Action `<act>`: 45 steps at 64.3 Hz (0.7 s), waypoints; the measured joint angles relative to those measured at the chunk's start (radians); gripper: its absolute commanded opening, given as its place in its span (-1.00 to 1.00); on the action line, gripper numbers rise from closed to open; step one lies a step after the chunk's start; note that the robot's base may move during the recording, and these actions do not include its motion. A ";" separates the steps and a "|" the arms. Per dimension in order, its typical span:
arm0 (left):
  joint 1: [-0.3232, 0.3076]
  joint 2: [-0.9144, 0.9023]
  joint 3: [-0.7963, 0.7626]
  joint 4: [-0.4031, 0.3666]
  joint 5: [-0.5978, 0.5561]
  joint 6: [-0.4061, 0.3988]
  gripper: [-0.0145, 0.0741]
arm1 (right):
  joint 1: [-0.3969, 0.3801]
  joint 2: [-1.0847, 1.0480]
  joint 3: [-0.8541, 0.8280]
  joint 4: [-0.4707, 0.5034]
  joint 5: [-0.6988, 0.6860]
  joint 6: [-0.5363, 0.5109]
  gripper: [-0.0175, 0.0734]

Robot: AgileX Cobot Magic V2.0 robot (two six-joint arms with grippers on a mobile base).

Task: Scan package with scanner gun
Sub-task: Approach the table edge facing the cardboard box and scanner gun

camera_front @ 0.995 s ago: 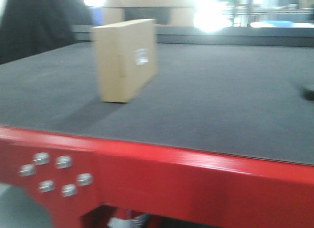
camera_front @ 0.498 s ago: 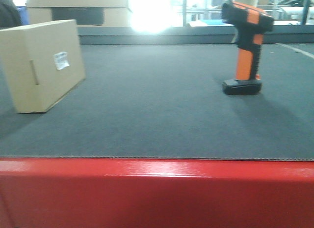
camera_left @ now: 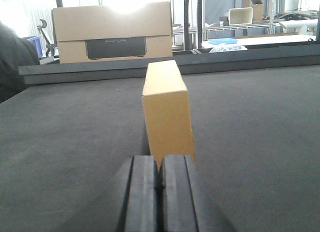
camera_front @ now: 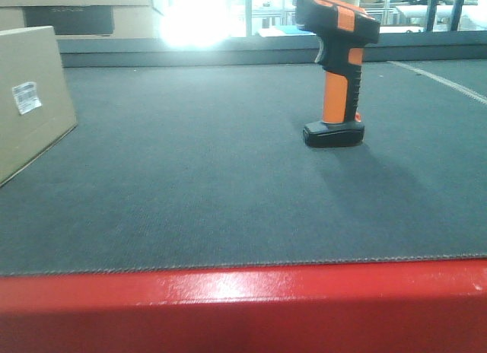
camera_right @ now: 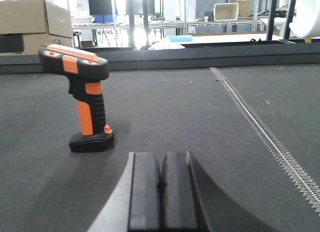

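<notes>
Package (camera_left: 167,109) ahead of left tool (camera_left: 160,164), scanner gun (camera_right: 84,99) ahead-left of right tool (camera_right: 160,162)

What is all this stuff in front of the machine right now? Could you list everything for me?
package: one, plain tan, standing on the mat on the left side, ahead of the left hand
label: one, white, on the package's side face
scanner gun: one, black and orange, upright on its base on the right side of the mat
mat: one, dark grey, covering the table
table edge: one, red, along the near side
printed box: one, tan with a dark panel, beyond the table
left hand: one, black, shut, empty
right hand: one, black, shut, empty
</notes>
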 measured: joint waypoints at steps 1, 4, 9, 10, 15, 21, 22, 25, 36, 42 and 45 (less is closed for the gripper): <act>0.000 0.000 0.000 0.000 0.000 0.000 -0.92 | 0.000 0.000 0.000 0.000 0.000 0.000 -0.97; 0.000 0.000 0.000 0.000 0.000 0.000 -0.92 | 0.000 0.000 0.000 0.000 0.000 0.000 -0.97; 0.000 0.000 0.000 0.000 0.000 0.000 -0.92 | 0.000 0.000 0.000 0.000 0.000 0.000 -0.97; 0.000 0.000 0.000 0.000 0.000 0.000 -0.92 | 0.000 0.000 0.000 0.000 0.000 0.000 -0.97; 0.000 0.000 0.000 0.000 0.000 0.000 -0.92 | 0.000 0.000 0.000 0.000 0.000 0.000 -0.97; 0.000 0.000 0.000 0.000 0.000 0.000 -0.92 | 0.000 0.000 0.000 0.000 0.000 0.000 -0.97; 0.000 0.000 0.000 0.000 0.000 0.000 -0.92 | 0.000 0.000 0.000 0.000 0.000 0.000 -0.97; 0.000 0.000 0.000 0.000 0.000 0.000 -0.92 | 0.000 0.000 0.000 0.000 0.000 0.000 -0.97; 0.000 0.000 0.000 0.000 0.000 0.000 -0.92 | 0.000 0.000 0.000 0.000 0.000 0.000 -0.97; 0.000 0.000 0.000 0.000 0.000 0.000 -0.92 | 0.000 0.000 0.000 0.000 0.000 0.000 -0.97; 0.000 0.000 0.000 0.000 0.000 0.000 -0.92 | 0.000 0.000 0.000 0.000 0.000 0.000 -0.97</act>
